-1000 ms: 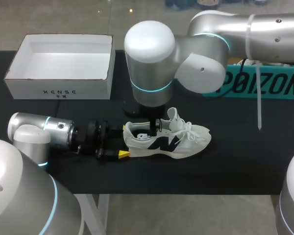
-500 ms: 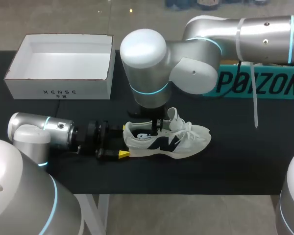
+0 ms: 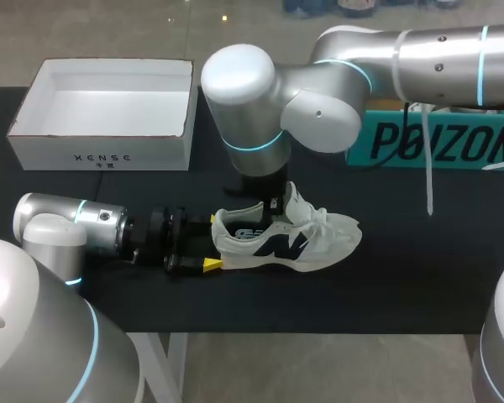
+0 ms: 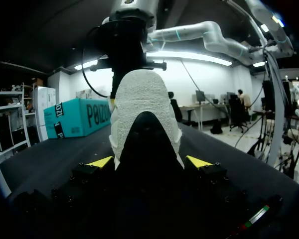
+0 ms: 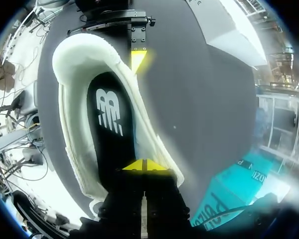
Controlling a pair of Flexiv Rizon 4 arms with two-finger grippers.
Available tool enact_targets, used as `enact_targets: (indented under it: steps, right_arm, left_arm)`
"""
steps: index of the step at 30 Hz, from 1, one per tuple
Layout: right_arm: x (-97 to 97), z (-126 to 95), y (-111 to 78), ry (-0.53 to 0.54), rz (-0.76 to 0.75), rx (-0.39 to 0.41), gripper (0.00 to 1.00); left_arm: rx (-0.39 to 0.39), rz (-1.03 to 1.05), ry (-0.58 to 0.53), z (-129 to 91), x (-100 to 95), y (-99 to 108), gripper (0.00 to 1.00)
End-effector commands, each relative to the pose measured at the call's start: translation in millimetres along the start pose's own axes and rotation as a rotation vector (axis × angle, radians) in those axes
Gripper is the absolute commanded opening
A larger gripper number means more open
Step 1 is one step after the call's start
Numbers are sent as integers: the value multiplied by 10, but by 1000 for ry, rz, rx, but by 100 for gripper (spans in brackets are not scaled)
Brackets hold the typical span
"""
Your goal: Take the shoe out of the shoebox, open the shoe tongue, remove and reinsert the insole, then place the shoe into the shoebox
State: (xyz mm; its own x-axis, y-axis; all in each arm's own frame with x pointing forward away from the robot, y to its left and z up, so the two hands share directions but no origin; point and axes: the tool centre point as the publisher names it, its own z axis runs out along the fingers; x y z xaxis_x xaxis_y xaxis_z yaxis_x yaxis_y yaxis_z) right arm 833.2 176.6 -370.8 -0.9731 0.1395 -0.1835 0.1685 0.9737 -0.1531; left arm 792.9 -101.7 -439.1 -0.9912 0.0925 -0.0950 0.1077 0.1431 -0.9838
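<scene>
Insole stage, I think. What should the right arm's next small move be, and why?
Probably a short downward move with the right gripper. Its tips sit closed together above the black insole inside the sneaker, and the left gripper clamps the heel from both sides, so the shoe should stay put. Whether the insole is actually pinched is unclear.

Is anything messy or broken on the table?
No, nothing looks wrong. The sneaker stands upright on the table, its heel held by the left gripper, with the insole lying flat inside. The shoebox sits upright and empty.
</scene>
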Motion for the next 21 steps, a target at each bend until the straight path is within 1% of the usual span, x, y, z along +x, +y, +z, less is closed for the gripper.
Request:
enact_targets:
  steps: [1, 20, 21]
  right_arm:
    - [-10, 95, 48, 12, -1, 3, 0]
    - [105, 243, 55, 36, 9, 14, 0]
    - [114, 248, 57, 37, 9, 14, 11]
  left_arm:
    - [-2, 0, -1, 11, 3, 39, 0]
    - [-2, 0, -1, 11, 3, 39, 0]
    - [-2, 0, -1, 11, 3, 39, 0]
